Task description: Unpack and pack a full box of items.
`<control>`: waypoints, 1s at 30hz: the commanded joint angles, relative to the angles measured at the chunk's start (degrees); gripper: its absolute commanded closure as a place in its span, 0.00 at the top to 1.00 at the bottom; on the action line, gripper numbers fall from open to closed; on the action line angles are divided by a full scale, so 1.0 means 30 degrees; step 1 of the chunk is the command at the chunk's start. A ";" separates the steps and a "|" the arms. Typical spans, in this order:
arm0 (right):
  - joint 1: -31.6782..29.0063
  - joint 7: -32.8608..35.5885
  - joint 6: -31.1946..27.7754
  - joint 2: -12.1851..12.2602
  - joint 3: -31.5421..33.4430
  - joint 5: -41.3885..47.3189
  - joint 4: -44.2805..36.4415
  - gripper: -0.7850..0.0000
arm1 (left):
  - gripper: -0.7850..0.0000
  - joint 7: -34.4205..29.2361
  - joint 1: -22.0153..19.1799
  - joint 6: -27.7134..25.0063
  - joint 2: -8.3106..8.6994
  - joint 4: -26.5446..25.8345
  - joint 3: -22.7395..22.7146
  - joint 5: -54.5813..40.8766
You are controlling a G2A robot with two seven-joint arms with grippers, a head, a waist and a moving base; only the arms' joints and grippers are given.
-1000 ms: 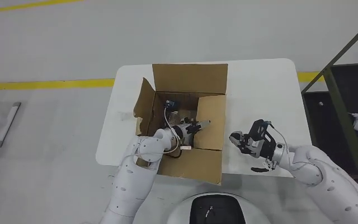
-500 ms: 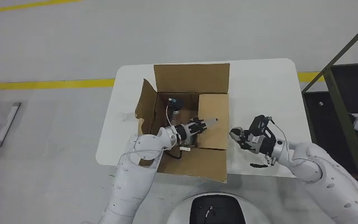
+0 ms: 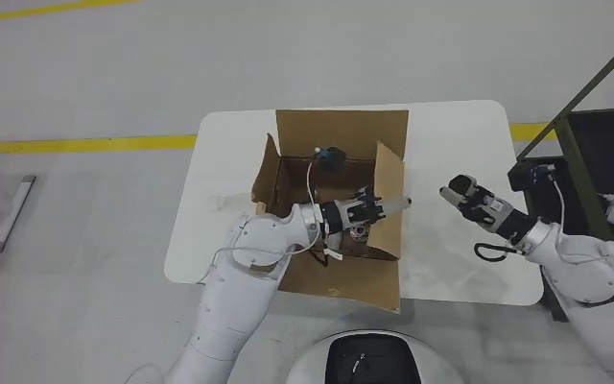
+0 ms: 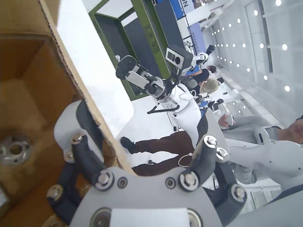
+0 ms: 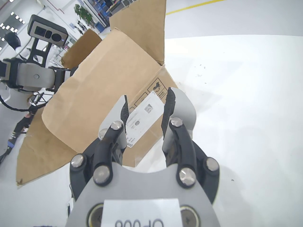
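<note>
The left gripper (image 4: pixel 139 108) holds its fingers spread astride the upright right flap (image 3: pixel 391 230) of the box (image 3: pixel 336 130); the right gripper (image 5: pixel 148 100), spread too, hangs well apart.

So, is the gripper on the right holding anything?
No, the right gripper is open with nothing between its fingers, and the cardboard box sits beyond it.

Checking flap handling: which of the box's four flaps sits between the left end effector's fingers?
The flap nearest the right end effector: its edge runs between the left end effector's open fingers. The other three flaps stand free.
</note>
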 commanded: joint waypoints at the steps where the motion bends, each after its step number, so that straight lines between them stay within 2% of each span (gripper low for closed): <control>1: -0.0129 0.0521 0.0041 0.0044 0.0468 0.1644 -0.0150 0.47 | 1.00 -0.0172 -0.0449 -0.0272 -0.0123 0.0000 0.0611 -0.0174; 3: -0.0261 0.1064 0.0038 0.0095 0.0906 0.2926 -0.0355 0.49 | 1.00 -0.0452 -0.0837 -0.0608 -0.0242 0.0096 0.1252 -0.0211; 5: -0.0382 0.1642 0.0052 0.0130 0.1237 0.4448 -0.0486 0.65 | 1.00 -0.0783 -0.1126 -0.0950 -0.0355 0.0321 0.1942 -0.0083; 6: -0.0382 0.1928 0.0011 0.0161 0.1447 0.4911 -0.0579 0.69 | 1.00 -0.0866 -0.1217 -0.1061 -0.0421 0.0419 0.2273 -0.0136; 9: -0.0479 0.2700 0.0053 0.0222 0.1817 0.6087 -0.0707 0.75 | 1.00 -0.1200 -0.1547 -0.1345 -0.0581 0.0742 0.3121 0.0004; 13: -0.0631 0.3496 0.0257 0.0307 0.2083 0.5819 -0.0917 0.78 | 1.00 -0.1412 -0.1870 -0.1516 -0.0740 0.1204 0.3765 -0.0073; 20: -0.0969 0.3270 0.0529 0.0325 0.2277 0.5195 -0.1495 0.68 | 1.00 -0.2087 -0.2242 -0.1728 -0.0928 0.1746 0.4505 -0.0425; 21: -0.1022 0.3270 0.0571 0.0330 0.2333 0.5212 -0.1588 0.58 | 1.00 -0.2192 -0.2277 -0.1780 -0.0954 0.1800 0.4602 -0.0506; 22: -0.1062 0.3335 0.0589 0.0338 0.2368 0.5187 -0.1683 0.53 | 1.00 -0.2275 -0.2317 -0.1814 -0.0978 0.1863 0.4679 -0.0575; 30: -0.0973 0.4393 0.0992 0.0353 0.1466 0.4116 -0.1759 0.36 | 1.00 -0.2880 -0.2541 -0.1831 -0.1098 0.2259 0.5138 -0.0779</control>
